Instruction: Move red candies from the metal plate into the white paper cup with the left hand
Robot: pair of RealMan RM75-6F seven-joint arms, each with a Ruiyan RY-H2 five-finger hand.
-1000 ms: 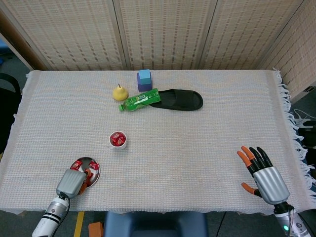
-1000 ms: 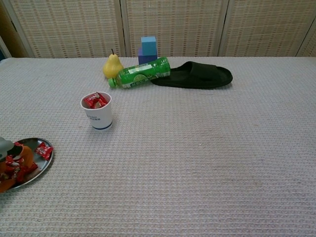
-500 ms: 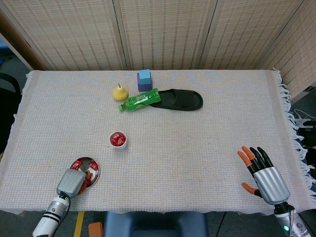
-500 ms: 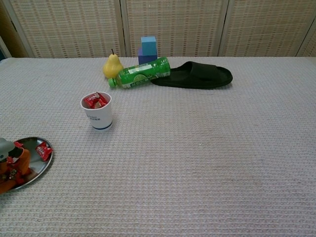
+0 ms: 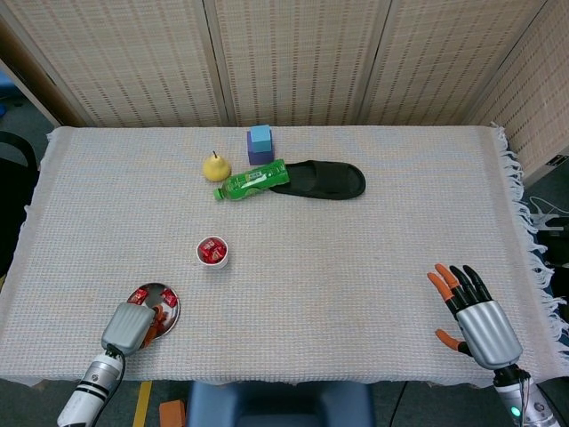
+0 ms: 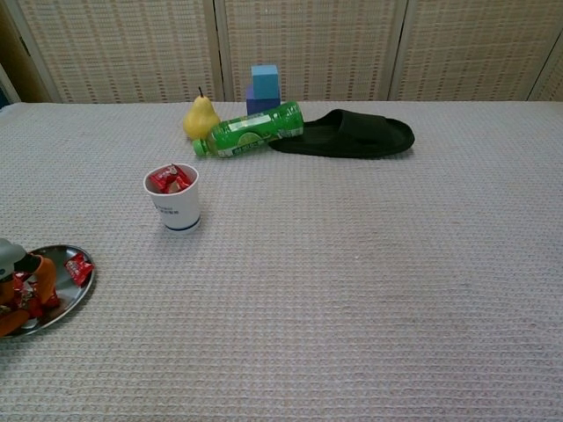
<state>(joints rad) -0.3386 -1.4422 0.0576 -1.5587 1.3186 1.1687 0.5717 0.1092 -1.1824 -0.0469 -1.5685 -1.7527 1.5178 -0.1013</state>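
The metal plate (image 5: pixel 152 291) (image 6: pixel 76 301) lies near the front left edge of the table and holds red candies (image 6: pixel 78 267). My left hand (image 5: pixel 130 326) (image 6: pixel 19 286) hangs over the plate's near side. Its fingers are curled down, and a red candy (image 6: pixel 26 301) is pinched between them. The white paper cup (image 5: pixel 212 253) (image 6: pixel 174 200) stands upright behind and to the right of the plate, with red candies inside it. My right hand (image 5: pixel 472 314) rests at the front right with its fingers spread and holds nothing. It appears only in the head view.
At the back of the table are a yellow pear (image 5: pixel 215 166), a green bottle (image 5: pixel 252 181) lying on its side, a black slipper (image 5: pixel 324 180) and a blue block (image 5: pixel 260 144). The fringed cloth edge (image 5: pixel 526 231) runs down the right side.
The left hand's fingers have curled in over the candies on the plate, and the hand has lifted slightly. The right hand has stayed still.
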